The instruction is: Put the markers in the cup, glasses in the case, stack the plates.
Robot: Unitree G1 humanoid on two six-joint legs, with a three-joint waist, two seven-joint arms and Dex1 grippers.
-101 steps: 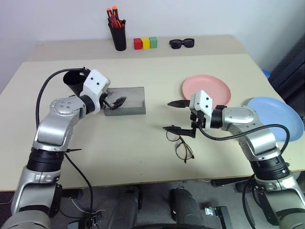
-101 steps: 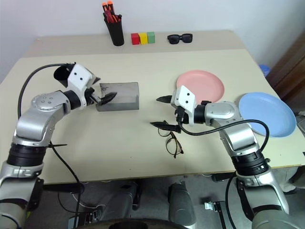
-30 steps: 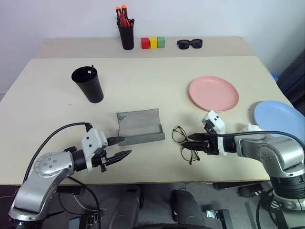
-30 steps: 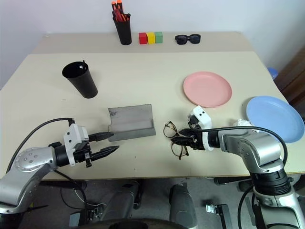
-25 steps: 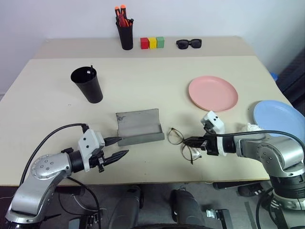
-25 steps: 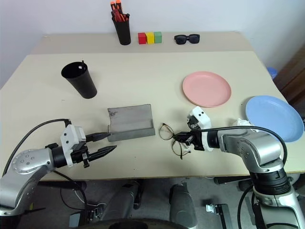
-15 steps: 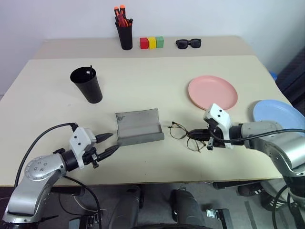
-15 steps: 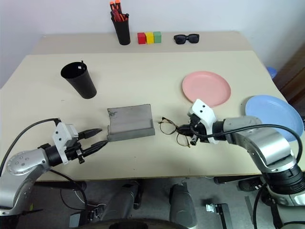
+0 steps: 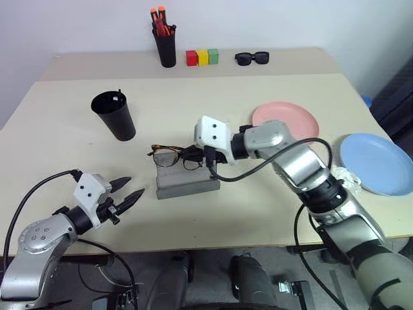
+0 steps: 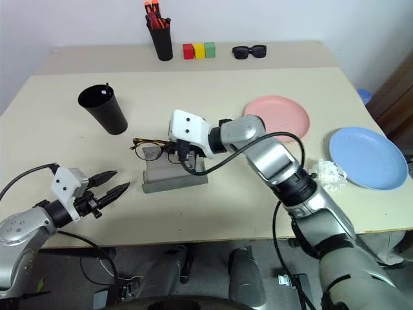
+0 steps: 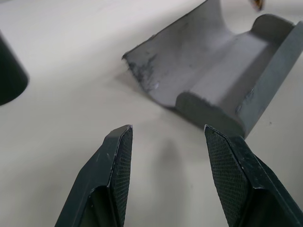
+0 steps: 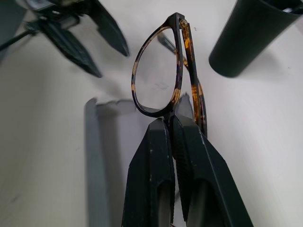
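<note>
— Grey felt: was that the case (image 9: 186, 179)? Where did it lie?

— Yes. It lay open near the middle of the beige table (image 9: 271, 213). The right gripper (image 12: 172, 124) hung above it, fingers pressed together, pinching the glasses (image 9: 169, 155) by the frame. The glasses were in the air over the case's left end, one clear lens upright, not inside the tray.

— And the left gripper (image 9: 126, 190)?

— Just left of the case and apart from it, low over the table, its two black fingers spread and holding nothing.

— What else was there?

— A black cup (image 9: 114, 115) stood beyond the case to the left. A pink plate (image 9: 293, 117) and a light blue plate (image 9: 377, 163) lay side by side on the right, unstacked.
</note>
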